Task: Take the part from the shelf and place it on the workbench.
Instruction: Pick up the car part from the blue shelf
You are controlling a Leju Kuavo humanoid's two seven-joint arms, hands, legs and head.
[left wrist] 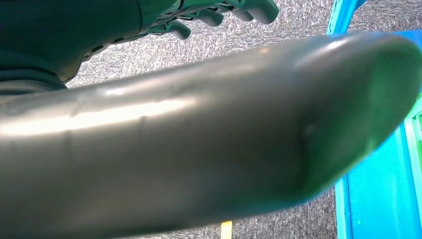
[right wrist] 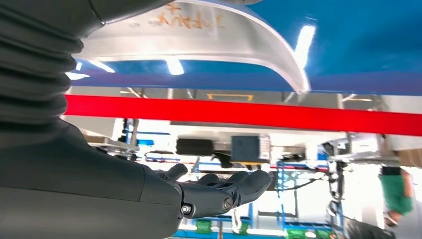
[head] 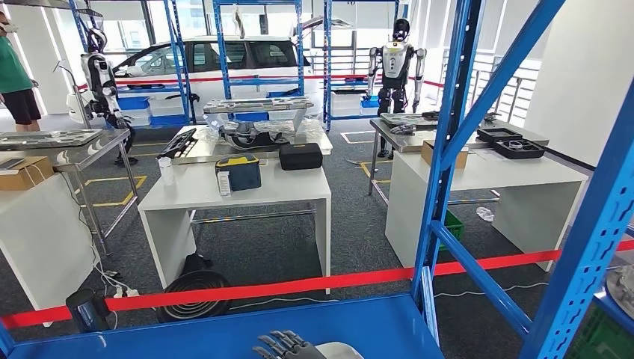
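Note:
The part (head: 340, 350) is a white curved piece lying on the blue shelf board (head: 224, 333) at the bottom edge of the head view. In the right wrist view the part (right wrist: 199, 37) has handwriting on it and rests flat on the glossy shelf board (right wrist: 358, 45). My right hand (head: 284, 345) hovers just beside it with fingers stretched out and nothing in them; the right hand (right wrist: 214, 191) is apart from the part. My left hand (left wrist: 209, 17) hangs over grey carpet, its thick thumb close to the camera, holding nothing. A white workbench (head: 299, 187) stands beyond the shelf.
Blue shelf uprights and braces (head: 448, 149) stand at the right. Red tape (head: 299, 286) stretches across in front of the benches. The workbench carries a blue case (head: 239, 172) and a black case (head: 300, 155). A second white bench (head: 486, 176), another robot (head: 395, 63) and a person (head: 15, 75) stand farther off.

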